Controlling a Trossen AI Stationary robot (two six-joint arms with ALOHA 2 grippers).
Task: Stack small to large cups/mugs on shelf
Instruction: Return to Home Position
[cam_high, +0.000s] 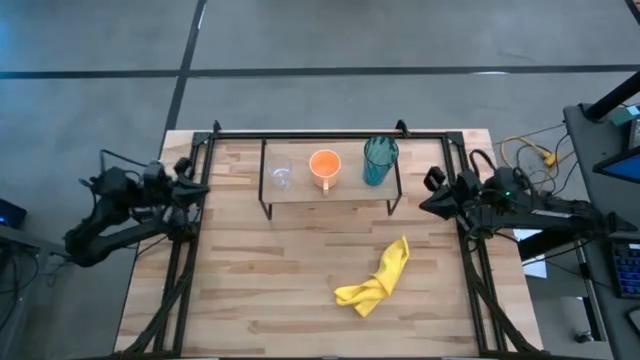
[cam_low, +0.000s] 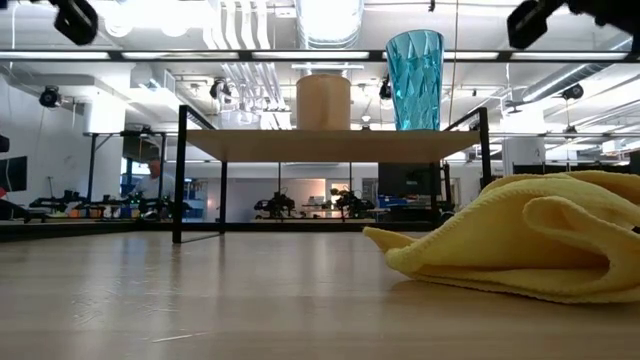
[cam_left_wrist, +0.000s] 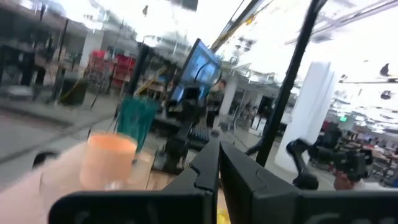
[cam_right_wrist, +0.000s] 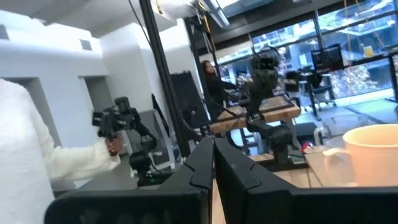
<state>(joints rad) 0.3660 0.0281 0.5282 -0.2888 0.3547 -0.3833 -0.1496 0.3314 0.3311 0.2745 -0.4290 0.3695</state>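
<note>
Three vessels stand in a row on the low light-wood shelf (cam_high: 330, 188) at the table's far side. They are a small clear glass cup (cam_high: 281, 176) on the left, an orange mug (cam_high: 325, 165) in the middle and a teal tumbler (cam_high: 380, 160) on the right. In the low view the mug (cam_low: 323, 102) and the tumbler (cam_low: 414, 65) stand upright on the shelf board (cam_low: 330, 145). My left gripper (cam_high: 198, 187) is shut and empty at the table's left edge. My right gripper (cam_high: 428, 195) is shut and empty at the right edge. Both are level with the shelf's ends.
A crumpled yellow cloth (cam_high: 378, 280) lies on the tabletop, near and right of the shelf, and fills the right of the low view (cam_low: 520, 245). Black frame rails (cam_high: 330, 133) run along the table's far and side edges. A person's white sleeve (cam_right_wrist: 25, 143) shows beyond the table.
</note>
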